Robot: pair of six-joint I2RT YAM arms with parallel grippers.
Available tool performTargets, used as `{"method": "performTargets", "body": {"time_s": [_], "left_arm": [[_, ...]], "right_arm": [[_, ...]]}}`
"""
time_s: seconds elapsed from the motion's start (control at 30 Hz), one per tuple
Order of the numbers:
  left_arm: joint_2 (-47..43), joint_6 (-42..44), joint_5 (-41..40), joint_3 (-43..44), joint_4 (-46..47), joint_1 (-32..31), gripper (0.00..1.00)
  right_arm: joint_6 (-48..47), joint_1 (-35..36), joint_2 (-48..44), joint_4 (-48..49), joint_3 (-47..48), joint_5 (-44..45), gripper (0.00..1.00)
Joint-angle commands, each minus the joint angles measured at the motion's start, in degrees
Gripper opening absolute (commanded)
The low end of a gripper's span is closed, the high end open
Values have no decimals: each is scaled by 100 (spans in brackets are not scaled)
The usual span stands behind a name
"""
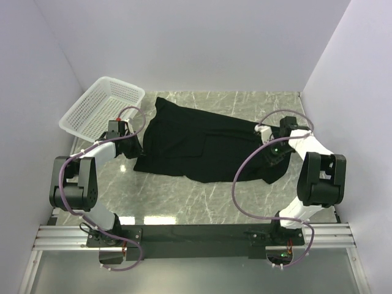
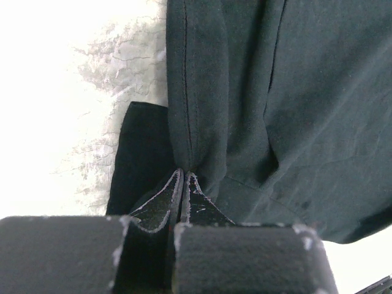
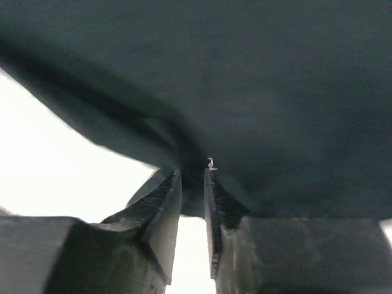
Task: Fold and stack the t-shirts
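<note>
I have one black t-shirt (image 1: 202, 144) between my two arms. It lies spread across the middle of the marble table (image 1: 202, 205), running from the far left down towards the near right, rumpled and only partly flat.

My left gripper (image 1: 133, 149) sits at the shirt's left edge, low over the table. In the left wrist view, my left gripper (image 2: 185, 174) has its fingers (image 2: 162, 202) pressed together, with no gap at the tips. A stitched fold of the t-shirt (image 2: 294, 110) is pinched between them. The seam runs straight away from the tips, and the rest of the cloth hangs off to the right in soft creases. A darker flap of the same cloth lies to the left of the fingers, over the bright table.

My right gripper (image 1: 269, 149) is at the shirt's right end, where the cloth bunches up. From the right wrist, the right gripper (image 3: 193, 174) has its fingers (image 3: 162, 208) drawn close, with only a narrow slit between them. The edge of the t-shirt (image 3: 245, 73) lies beyond the tips, not gripped. The cloth fills the upper part of that view, spread out beyond the fingers. A tiny pale thread shows right at the tips.

The white mesh basket (image 1: 101, 107) stands at the far left of the table, tilted, just beyond my left wrist and apart from the shirt.
</note>
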Motion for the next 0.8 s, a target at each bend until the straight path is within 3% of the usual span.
{"method": "performTargets", "body": {"time_s": [0.0, 0.2, 0.37, 0.53, 0.77], "left_arm": [[62, 67, 195, 141, 67, -4, 1], [106, 67, 221, 141, 85, -13, 1], [124, 94, 221, 168, 67, -5, 1], [141, 85, 247, 168, 76, -4, 1], [133, 102, 247, 168, 41, -4, 1]], "right_arm": [[1034, -114, -324, 1062, 264, 942, 32], [509, -88, -1115, 871, -52, 586, 41], [-616, 157, -1818, 352, -780, 120, 47], [-1118, 395, -2363, 622, -1484, 435, 53], [-960, 922, -2391, 1203, -1898, 1077, 55]]}}
